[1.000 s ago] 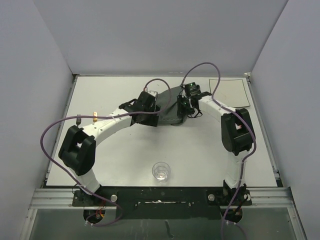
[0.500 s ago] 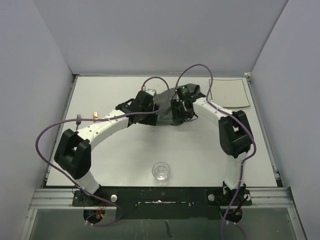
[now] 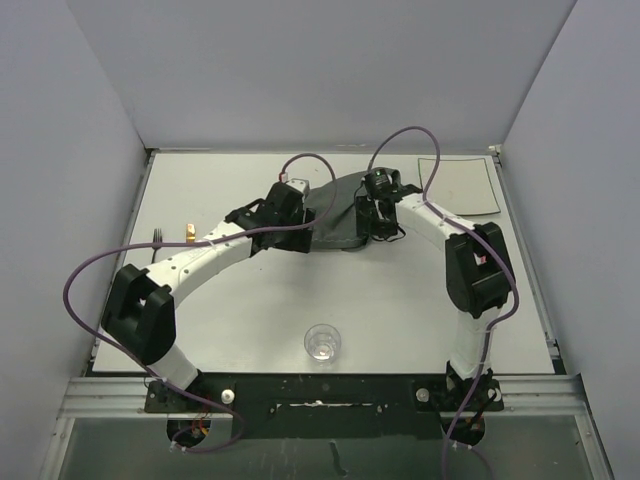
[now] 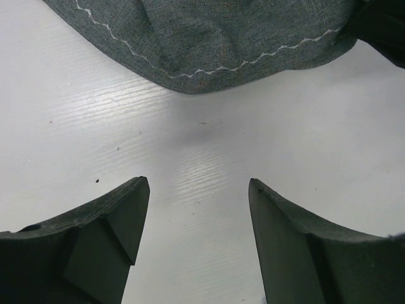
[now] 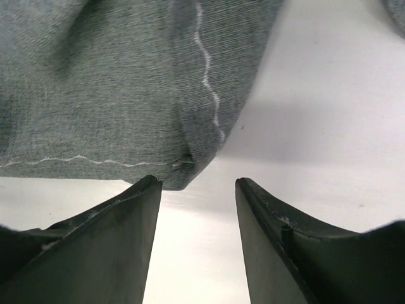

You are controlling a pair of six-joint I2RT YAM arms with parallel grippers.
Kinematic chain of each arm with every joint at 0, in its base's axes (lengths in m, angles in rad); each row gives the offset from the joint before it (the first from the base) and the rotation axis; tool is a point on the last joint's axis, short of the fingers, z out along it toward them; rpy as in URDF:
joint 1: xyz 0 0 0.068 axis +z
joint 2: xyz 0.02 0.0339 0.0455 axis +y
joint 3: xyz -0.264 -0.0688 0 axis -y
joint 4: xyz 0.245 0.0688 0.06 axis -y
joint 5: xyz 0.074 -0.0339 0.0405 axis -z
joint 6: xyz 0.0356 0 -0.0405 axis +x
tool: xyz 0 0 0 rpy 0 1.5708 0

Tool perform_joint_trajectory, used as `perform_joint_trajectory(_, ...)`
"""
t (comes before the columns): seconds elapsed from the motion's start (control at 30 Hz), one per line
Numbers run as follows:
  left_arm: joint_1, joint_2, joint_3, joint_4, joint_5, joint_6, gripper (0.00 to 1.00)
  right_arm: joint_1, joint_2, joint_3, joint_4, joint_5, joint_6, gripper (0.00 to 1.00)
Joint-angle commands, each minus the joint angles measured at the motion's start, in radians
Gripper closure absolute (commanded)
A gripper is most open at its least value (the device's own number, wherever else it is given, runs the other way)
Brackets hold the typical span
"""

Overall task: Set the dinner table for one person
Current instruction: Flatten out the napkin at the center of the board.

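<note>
The dinner table [image 3: 400,300] is the large white top under both arms. A dark grey cloth placemat [image 3: 338,212] lies at its far middle, somewhat rumpled. My left gripper [image 3: 300,228] is at the mat's left edge, open and empty. In the left wrist view it [image 4: 197,190] hovers over bare table [image 4: 202,139] with the mat's stitched edge [image 4: 209,38] just ahead. My right gripper [image 3: 370,222] is at the mat's right side, open and empty. In the right wrist view it [image 5: 197,183] is just short of a mat corner [image 5: 126,95].
A small white square plate [image 3: 458,185] lies at the far right. A clear glass [image 3: 322,342] stands near the front middle. A fork [image 3: 157,238] and a small tan object [image 3: 189,233] lie at the left edge.
The left arm's elbow has swung left and the left gripper has shifted slightly. The right gripper went left, then back right. The placemat has spread out a little.
</note>
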Motion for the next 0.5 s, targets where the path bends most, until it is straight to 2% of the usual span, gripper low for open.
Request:
perform_joint_trajectory(0.0,-0.001,-0.074,0.009,-0.007,-0.004,-0.005,0.37,-0.019,0.007,0.018,-0.002,0.006,0.037,0.49)
perform_joint_trajectory(0.23,-0.001,-0.087,0.006,-0.024,-0.016,-0.003,0.37,-0.021,0.107,0.083,-0.019,-0.044,0.05,0.51)
perform_joint_trajectory(0.33,-0.002,-0.094,-0.001,-0.028,-0.022,-0.003,0.37,-0.02,0.145,0.101,-0.02,-0.087,0.062,0.55)
perform_joint_trajectory(0.37,-0.002,-0.096,-0.005,-0.029,-0.024,-0.003,0.37,-0.018,0.151,0.103,-0.018,-0.096,0.064,0.62)
perform_joint_trajectory(0.47,0.0,-0.1,-0.008,-0.031,-0.029,-0.004,0.37,-0.016,0.152,0.108,-0.032,-0.121,0.071,0.96)
